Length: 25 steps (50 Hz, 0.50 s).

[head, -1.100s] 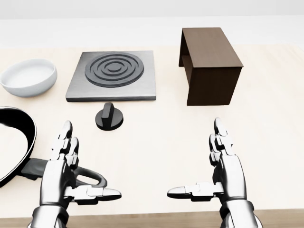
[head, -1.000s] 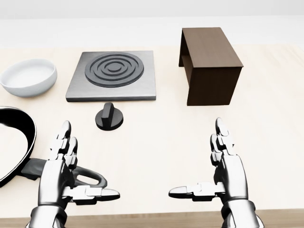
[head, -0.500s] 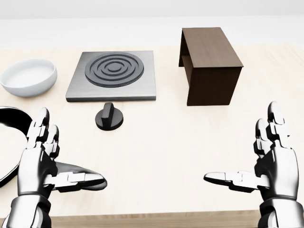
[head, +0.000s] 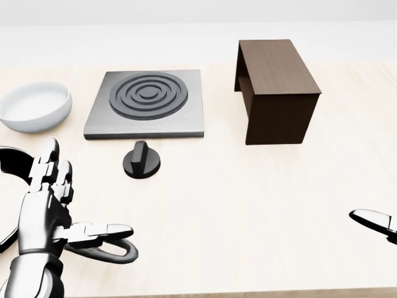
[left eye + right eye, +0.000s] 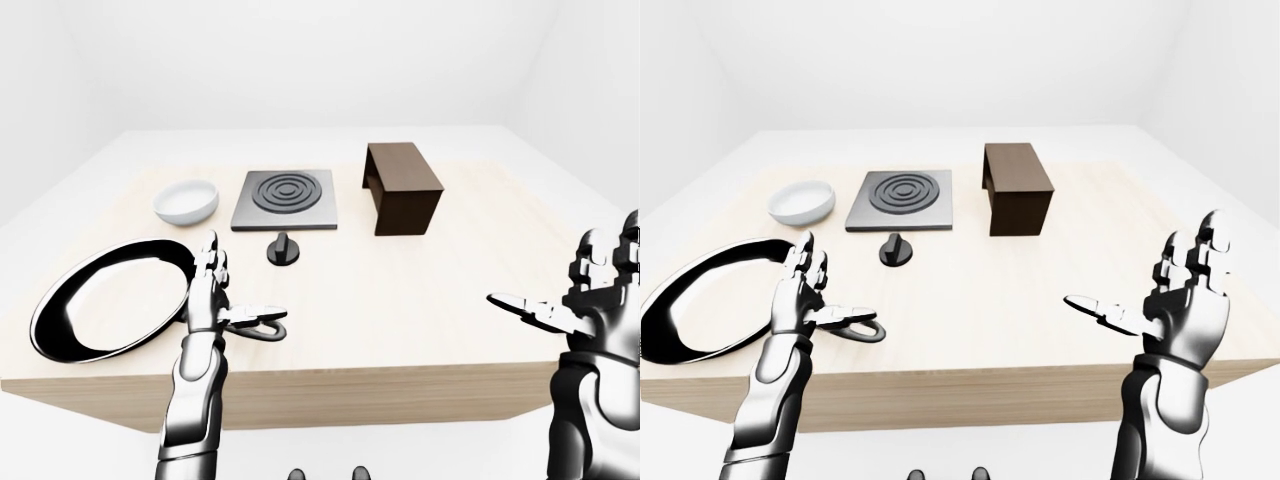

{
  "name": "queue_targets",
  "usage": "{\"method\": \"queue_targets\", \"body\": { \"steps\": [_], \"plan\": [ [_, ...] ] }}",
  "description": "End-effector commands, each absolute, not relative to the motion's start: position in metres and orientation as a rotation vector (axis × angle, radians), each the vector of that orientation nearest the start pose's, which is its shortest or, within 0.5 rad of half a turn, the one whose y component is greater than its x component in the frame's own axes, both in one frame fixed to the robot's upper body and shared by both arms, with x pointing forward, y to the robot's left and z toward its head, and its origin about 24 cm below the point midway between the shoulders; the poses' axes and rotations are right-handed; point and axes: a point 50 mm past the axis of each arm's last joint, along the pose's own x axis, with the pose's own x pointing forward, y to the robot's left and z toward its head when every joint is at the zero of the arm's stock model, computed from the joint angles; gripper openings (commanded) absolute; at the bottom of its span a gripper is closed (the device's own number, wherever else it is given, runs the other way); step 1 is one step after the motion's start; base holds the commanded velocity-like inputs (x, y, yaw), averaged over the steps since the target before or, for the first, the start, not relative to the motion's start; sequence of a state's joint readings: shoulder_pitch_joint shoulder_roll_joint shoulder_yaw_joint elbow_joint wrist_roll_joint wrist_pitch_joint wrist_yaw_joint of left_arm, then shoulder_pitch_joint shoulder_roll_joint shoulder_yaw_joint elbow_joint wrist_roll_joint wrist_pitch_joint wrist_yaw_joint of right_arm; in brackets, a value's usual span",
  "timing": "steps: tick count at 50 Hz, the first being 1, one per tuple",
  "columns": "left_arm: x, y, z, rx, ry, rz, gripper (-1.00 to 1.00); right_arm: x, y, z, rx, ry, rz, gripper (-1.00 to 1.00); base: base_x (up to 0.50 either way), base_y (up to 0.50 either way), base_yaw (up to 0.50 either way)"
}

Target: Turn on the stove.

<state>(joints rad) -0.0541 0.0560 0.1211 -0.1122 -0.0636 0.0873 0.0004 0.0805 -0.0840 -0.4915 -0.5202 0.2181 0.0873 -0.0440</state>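
Black knob sits on the worktop just up-right of the left hand (fingers spread, empty), its ridge pointing toward the stove; right hand, also spread, is well apart

A square grey stove is laid flat on the pale counter, its dark ringed burner set at the centre. Just below it in the head view, a black round knob is stood apart from the slab, its raised grip apparently angled slightly off vertical.
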Motion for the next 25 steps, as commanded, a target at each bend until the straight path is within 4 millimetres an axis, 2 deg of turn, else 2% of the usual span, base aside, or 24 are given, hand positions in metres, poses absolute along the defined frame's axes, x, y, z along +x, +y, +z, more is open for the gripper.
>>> {"method": "queue_targets", "body": {
  "steps": [1,25],
  "plan": [
    [0.2623,0.1840,0.0729,-0.009,-0.076,0.099,1.00,0.1878,-0.2716,0.1513,0.002,-0.439,-0.484,1.00,0.28,0.00,0.00],
    [0.2607,0.1808,0.0724,-0.009,-0.075,0.091,1.00,0.1887,-0.2686,0.1501,-0.006,-0.433,-0.469,1.00,0.29,0.00,0.00]
  ]
}}
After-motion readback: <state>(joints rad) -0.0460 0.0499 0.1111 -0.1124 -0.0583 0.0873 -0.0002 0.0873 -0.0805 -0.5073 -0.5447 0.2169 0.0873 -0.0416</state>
